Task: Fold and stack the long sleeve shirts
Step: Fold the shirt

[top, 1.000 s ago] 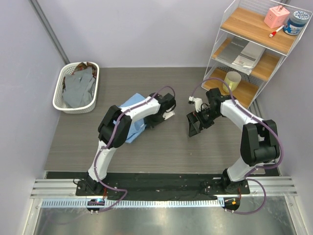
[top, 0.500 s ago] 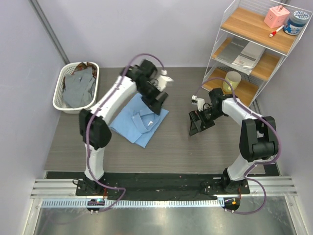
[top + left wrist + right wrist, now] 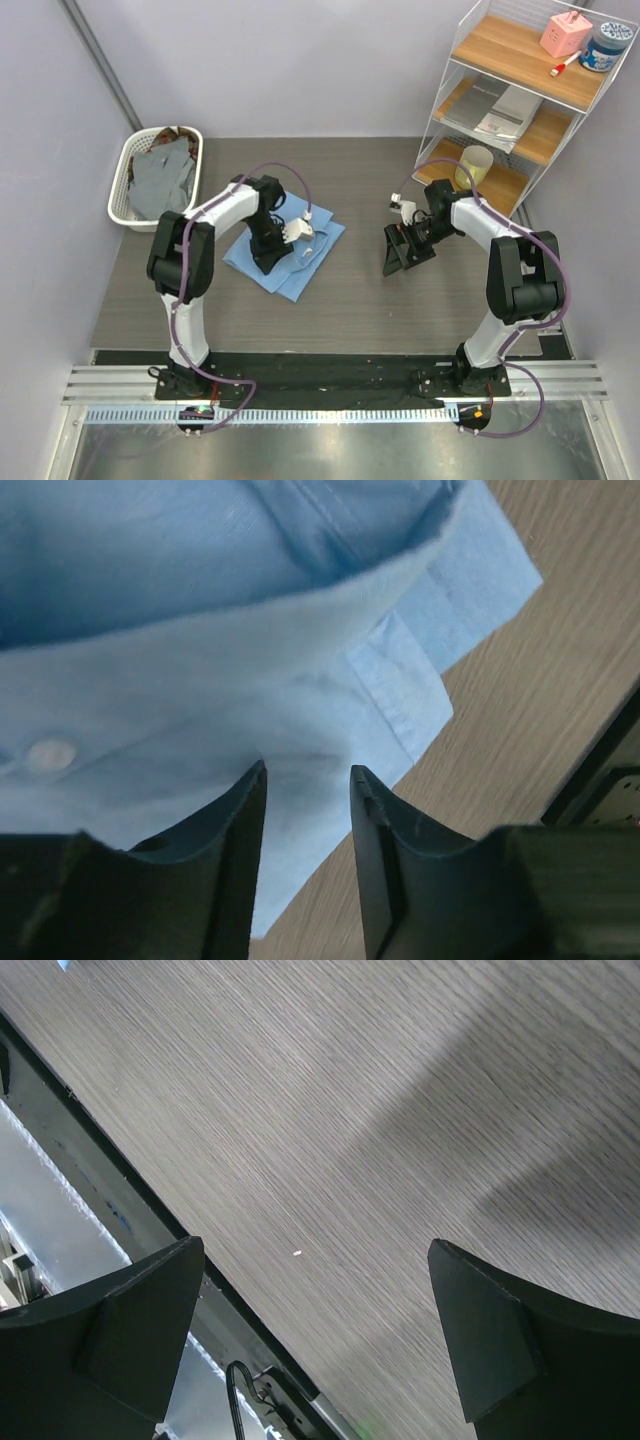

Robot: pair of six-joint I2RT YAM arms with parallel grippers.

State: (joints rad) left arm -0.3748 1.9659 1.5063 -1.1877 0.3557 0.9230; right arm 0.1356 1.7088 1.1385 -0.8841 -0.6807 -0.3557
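Observation:
A light blue collared shirt (image 3: 312,243) lies folded on the wooden table, left of centre. My left gripper (image 3: 264,258) points down over the shirt's left part. In the left wrist view its jaws (image 3: 307,780) stand a little apart, with the blue cloth (image 3: 200,630) and a white button just beyond them and nothing between them. My right gripper (image 3: 396,262) is wide open and empty, over bare table to the right of the shirt; its wrist view (image 3: 315,1248) shows wood grain and the table's front rail. Grey and brown shirts (image 3: 160,180) lie crumpled in a basket.
A white basket (image 3: 120,190) stands at the far left by the wall. A wire shelf rack (image 3: 520,90) with a yellow cup, papers, and small items stands at the far right. The table's black front rail (image 3: 320,375) runs along the near edge.
My left arm has swung from the shirt's far side back to its left part and come down over the cloth. The shirt now lies flat. The right arm has barely moved.

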